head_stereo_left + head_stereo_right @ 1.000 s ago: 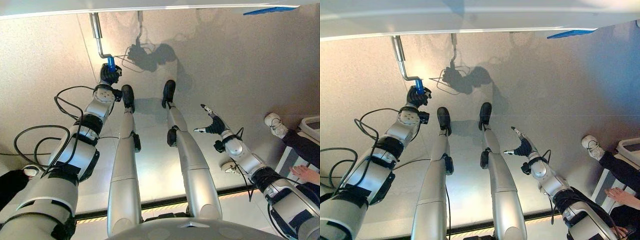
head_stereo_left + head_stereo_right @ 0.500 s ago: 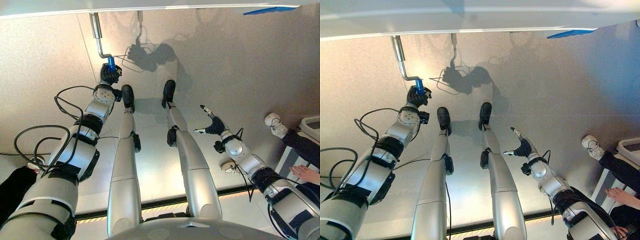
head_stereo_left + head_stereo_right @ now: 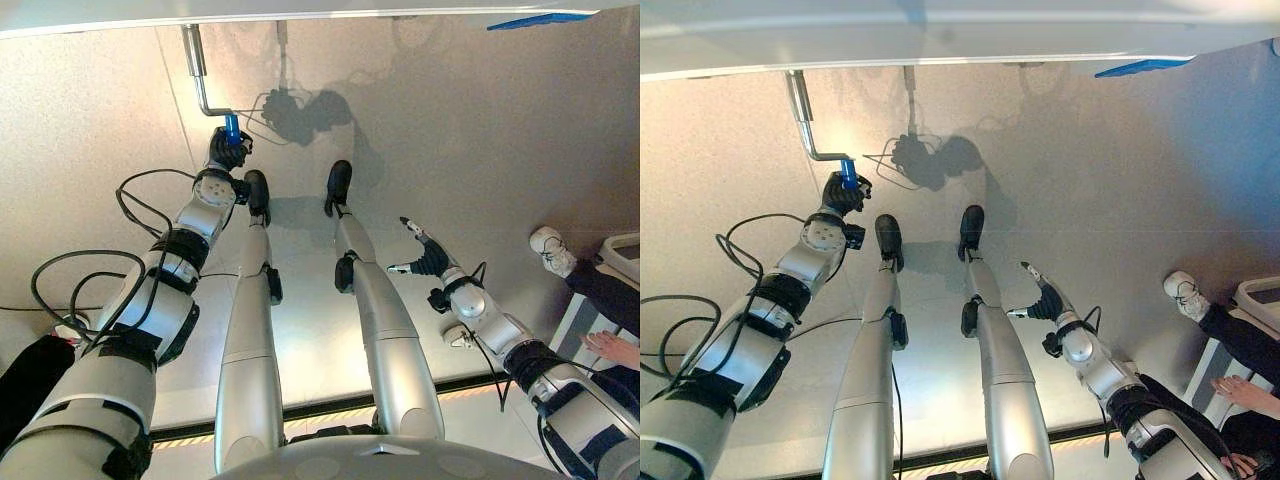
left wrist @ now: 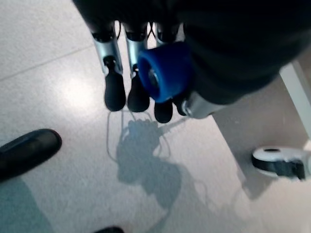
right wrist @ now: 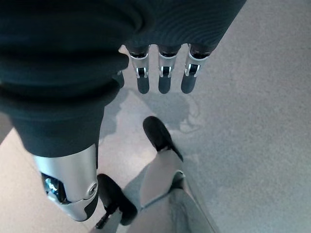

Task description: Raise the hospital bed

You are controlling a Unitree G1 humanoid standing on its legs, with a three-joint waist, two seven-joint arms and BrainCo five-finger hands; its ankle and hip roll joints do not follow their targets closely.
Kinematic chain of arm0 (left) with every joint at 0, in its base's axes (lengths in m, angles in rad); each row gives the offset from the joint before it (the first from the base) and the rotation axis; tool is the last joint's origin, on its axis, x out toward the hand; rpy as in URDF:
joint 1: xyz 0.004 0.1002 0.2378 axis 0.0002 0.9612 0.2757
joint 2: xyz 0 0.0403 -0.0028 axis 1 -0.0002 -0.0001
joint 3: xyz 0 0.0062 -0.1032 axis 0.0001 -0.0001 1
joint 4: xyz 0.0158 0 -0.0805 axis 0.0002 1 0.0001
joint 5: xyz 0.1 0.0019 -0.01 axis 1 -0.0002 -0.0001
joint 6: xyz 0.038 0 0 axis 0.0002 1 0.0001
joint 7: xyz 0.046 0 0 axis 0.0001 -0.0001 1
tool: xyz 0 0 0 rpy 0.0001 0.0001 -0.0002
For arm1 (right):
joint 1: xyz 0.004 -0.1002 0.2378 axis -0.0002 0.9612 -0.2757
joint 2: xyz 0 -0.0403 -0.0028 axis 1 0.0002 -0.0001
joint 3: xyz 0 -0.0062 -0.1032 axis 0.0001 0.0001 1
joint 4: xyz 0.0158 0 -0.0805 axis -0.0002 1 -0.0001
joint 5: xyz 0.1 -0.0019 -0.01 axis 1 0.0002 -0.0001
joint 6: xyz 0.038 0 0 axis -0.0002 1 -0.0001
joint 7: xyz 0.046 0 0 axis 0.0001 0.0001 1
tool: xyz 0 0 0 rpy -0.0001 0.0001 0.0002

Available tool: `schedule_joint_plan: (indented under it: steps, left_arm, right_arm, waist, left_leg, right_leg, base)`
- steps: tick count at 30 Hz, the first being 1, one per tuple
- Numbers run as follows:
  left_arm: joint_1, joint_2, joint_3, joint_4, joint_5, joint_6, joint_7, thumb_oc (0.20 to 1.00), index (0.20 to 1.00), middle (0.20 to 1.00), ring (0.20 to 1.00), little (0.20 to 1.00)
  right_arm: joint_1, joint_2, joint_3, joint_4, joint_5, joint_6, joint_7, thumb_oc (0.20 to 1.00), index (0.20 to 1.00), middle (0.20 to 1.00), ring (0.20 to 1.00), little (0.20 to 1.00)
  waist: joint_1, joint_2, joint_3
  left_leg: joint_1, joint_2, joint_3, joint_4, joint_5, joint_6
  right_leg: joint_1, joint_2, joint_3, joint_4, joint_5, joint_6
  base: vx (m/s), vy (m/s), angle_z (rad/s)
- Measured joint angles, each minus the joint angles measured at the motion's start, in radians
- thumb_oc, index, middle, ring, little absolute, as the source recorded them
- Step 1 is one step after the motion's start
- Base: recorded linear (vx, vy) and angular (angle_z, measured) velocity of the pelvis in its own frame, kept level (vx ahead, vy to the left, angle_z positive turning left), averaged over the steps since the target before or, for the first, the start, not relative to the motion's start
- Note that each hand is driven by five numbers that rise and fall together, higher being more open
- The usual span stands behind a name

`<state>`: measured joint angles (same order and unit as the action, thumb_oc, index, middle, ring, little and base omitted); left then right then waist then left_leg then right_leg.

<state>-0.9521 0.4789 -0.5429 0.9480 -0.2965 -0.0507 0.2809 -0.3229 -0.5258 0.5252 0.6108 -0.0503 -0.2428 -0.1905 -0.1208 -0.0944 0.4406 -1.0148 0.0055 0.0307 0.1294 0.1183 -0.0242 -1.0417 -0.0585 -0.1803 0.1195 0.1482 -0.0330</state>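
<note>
**Left hand gripping, right hand hanging free**

The left arm is reaching forward and down toward the bed's crank, and the left hand (image 3: pixel 226 150) is curling its fingers (image 4: pixel 114 92) round the crank's blue grip (image 4: pixel 164 72). The right arm is hanging low on the far side from the crank, its right hand (image 3: pixel 1045 300) holding nothing, with fingers (image 5: pixel 164 80) pointing straight and thumb spread apart.

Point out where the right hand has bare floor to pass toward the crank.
Widest bare floor: from the open right hand up to the bed's edge, bordered on the far right by a person's white shoe. It is crowded at the crank, where the left hand has its fingers curled round the blue handle.
</note>
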Motion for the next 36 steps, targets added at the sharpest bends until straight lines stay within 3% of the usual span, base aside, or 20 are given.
schedule_joint_plan:
  steps: [8,20,24,30,36]
  left_arm:
    - [0.026,0.000,-0.051,-0.123,-0.004,0.002,-0.023,0.200,0.200,0.200,0.200,0.200]
    - [0.104,0.166,-0.152,-0.438,-0.064,-0.010,-0.087,0.200,0.200,0.200,0.200,0.200]
    - [0.169,0.323,-0.186,-0.644,-0.127,-0.029,-0.123,0.200,0.200,0.200,0.200,0.200]
    - [0.232,0.447,-0.187,-0.783,-0.208,-0.074,-0.155,0.200,0.200,0.200,0.200,0.200]
    - [0.366,0.626,-0.119,-0.955,-0.288,-0.122,-0.177,0.200,0.200,0.200,0.200,0.200]
  right_arm:
    - [0.014,-0.002,0.000,-0.001,-0.009,0.000,0.007,1.000,1.000,1.000,1.000,1.000]
    - [0.051,-0.038,-0.006,-0.016,-0.017,0.000,0.012,1.000,1.000,1.000,1.000,1.000]
    - [0.070,-0.058,-0.026,-0.036,-0.017,0.000,0.012,1.000,1.000,1.000,1.000,1.000]
    - [0.089,-0.077,-0.047,-0.041,-0.017,0.000,0.015,1.000,1.000,1.000,1.000,1.000]
    - [0.107,-0.086,-0.066,-0.042,-0.017,-0.003,0.030,1.000,1.000,1.000,1.000,1.000]
  waist:
    - [0.001,0.000,0.000]
    - [0.017,0.041,0.028]
    - [0.024,0.048,0.034]
    - [0.037,0.056,0.039]
    - [0.048,0.064,0.045]
  left_leg:
    - [0.008,0.001,0.016,-0.001,0.001,0.001]
    - [0.011,0.001,0.017,-0.001,0.001,0.002]
    - [0.010,0.001,0.018,-0.002,0.004,0.001]
    - [0.013,0.002,0.018,-0.002,0.010,-0.001]
    - [0.016,0.004,0.017,-0.003,0.015,-0.004]
  right_leg:
    - [-0.002,0.000,0.008,0.009,-0.002,0.003]
    - [-0.003,-0.002,0.010,0.013,-0.001,0.001]
    - [-0.008,-0.002,0.010,0.019,-0.001,0.002]
    - [-0.009,-0.002,0.009,0.027,-0.002,0.003]
    - [-0.009,-0.001,0.009,0.036,-0.003,0.004]
  base:
    - [0.00,-0.001,-0.01]
    - [0.00,0.000,0.00]
    - [0.00,0.000,0.00]
    - [0.00,0.000,0.00]
    - [0.00,0.000,0.00]
